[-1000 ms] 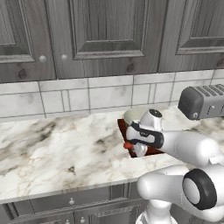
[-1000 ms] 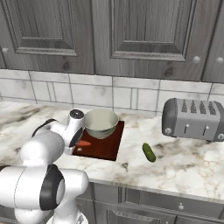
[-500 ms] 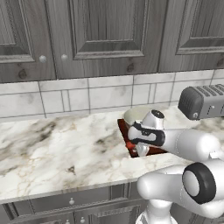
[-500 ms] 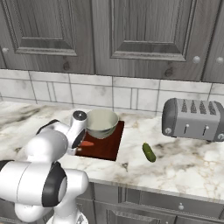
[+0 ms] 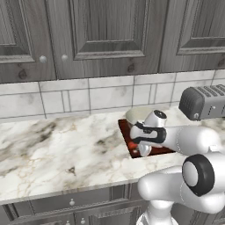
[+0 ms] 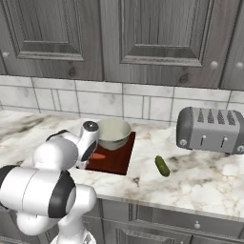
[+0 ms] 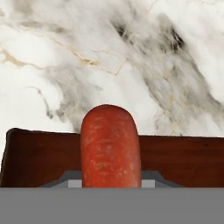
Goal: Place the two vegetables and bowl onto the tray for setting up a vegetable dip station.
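My gripper (image 5: 139, 151) is down over the front left part of the dark reddish-brown tray (image 5: 124, 128), shut on the orange-red carrot (image 5: 133, 150). The hand view has the carrot (image 7: 110, 146) close up, sticking out over the tray's rim (image 7: 39, 157) toward the marble; the fingertips are visible on either side of it. From the right base, the carrot (image 6: 98, 156) lies low over the tray (image 6: 114, 162) beside my gripper (image 6: 88, 159). The pale bowl (image 6: 113, 133) sits on the tray's back half. The dark green cucumber (image 6: 162, 166) lies on the counter to the tray's right.
A grey toaster (image 6: 212, 129) stands at the back right, also seen as the toaster (image 5: 204, 102) in the left base view. Marble counter (image 5: 57, 145) stretches left of the tray. Tiled wall and dark cabinets rise behind.
The hand with the carrot has shifted slightly and settled lower over the tray. The bowl has shifted slightly to the right; the cucumber has not moved.
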{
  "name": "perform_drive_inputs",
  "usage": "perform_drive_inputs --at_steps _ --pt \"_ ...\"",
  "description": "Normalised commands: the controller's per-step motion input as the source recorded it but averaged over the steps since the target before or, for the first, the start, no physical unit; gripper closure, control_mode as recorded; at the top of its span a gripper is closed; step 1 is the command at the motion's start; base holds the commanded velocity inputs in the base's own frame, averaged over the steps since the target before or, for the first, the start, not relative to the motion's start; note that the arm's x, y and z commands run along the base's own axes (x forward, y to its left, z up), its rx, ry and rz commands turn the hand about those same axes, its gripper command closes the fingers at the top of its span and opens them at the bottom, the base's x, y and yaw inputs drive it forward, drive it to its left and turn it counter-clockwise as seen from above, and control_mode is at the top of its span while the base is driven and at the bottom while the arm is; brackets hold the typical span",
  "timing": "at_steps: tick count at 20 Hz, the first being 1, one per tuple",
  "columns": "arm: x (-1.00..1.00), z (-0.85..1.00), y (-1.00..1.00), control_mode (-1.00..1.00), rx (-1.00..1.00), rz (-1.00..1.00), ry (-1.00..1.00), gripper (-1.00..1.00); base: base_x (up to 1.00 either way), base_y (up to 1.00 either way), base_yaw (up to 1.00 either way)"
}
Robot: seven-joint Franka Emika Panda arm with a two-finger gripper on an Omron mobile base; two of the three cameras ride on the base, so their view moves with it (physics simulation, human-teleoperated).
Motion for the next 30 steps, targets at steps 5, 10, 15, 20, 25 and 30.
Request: perform_drive_inputs --at_steps 5,10,15,20,25,30 --pt "0.03 -0.07 -0.08 -1.0 0.0 0.0 0.02 1.0 0.0 0.0 0.0" --pt "0.0 -0.06 -0.04 -1.0 0.0 -0.01 0.03 1.0 0.0 0.0 0.0" --pt "0.0 -0.06 -0.01 -1.0 0.0 -0.03 0.05 -1.0 0.0 0.0 0.0" --pt "0.0 -0.05 0.0 -1.0 0.0 -0.04 0.06 -1.0 0.0 0.0 0.0" --pt "0.0 0.0 -0.01 -1.0 0.0 -0.04 0.01 -1.0 0.0 0.0 0.0" --pt "-0.01 0.0 0.0 -1.0 0.0 -0.05 0.0 -1.0 0.0 0.0 0.0"
